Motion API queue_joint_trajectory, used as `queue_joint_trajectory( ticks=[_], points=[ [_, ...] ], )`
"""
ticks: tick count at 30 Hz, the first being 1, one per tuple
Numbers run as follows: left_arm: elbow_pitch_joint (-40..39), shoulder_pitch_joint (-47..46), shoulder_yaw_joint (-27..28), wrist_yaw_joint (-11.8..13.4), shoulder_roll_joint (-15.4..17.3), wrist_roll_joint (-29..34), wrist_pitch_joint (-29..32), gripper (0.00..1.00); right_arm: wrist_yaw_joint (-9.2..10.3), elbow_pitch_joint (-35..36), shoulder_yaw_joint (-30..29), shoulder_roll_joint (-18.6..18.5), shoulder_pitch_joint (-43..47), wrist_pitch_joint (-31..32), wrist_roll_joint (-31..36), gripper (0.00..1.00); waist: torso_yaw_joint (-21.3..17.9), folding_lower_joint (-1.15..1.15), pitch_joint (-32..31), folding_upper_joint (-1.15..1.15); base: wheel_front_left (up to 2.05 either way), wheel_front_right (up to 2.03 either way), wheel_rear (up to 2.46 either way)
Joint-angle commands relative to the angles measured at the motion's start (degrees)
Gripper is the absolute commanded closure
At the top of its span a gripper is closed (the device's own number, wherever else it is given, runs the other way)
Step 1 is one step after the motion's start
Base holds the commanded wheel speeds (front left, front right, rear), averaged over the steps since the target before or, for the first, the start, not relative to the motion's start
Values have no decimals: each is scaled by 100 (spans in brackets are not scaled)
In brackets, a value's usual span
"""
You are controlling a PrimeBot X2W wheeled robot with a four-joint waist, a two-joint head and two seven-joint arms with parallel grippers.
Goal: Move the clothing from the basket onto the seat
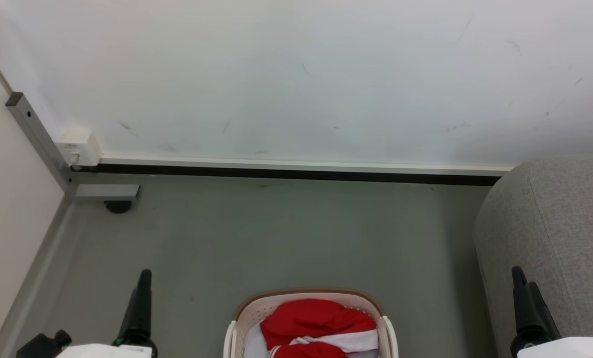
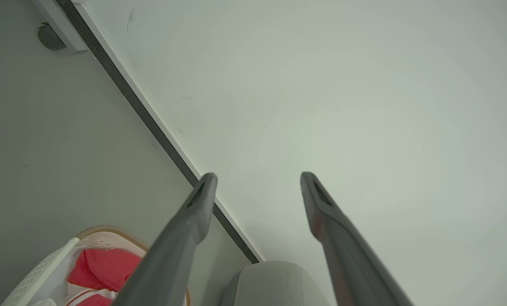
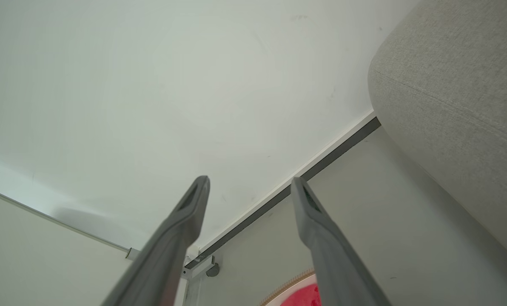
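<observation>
Left gripper and right gripper hung with jaws spread and nothing held, 1 each side of the basket, probably leaving the clothing reachable, seat close by.

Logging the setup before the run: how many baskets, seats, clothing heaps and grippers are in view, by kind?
basket: 1
seat: 1
clothing heap: 1 (garments in it can't be counted)
grippers: 2 (left gripper, right gripper, both open)
Total: 5
</observation>
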State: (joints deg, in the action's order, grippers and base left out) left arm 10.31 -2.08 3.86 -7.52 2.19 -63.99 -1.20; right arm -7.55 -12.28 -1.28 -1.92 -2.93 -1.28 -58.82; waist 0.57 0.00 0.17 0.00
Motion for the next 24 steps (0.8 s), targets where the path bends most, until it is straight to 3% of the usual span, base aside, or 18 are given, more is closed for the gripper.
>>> queue_joint_trajectory(
  ticks=[1,24],
  points=[
    [-133,-22,-14,1,52,279,-74,0,3,96,33,-57,-45,-67,266,0,1,0,0,0,0,0,0],
    [-220,129,-239,3,180,2101,-522,0,5,1,265,-88,17,-507,2122,0,24,0,-32,0,0,0,0]
  ],
)
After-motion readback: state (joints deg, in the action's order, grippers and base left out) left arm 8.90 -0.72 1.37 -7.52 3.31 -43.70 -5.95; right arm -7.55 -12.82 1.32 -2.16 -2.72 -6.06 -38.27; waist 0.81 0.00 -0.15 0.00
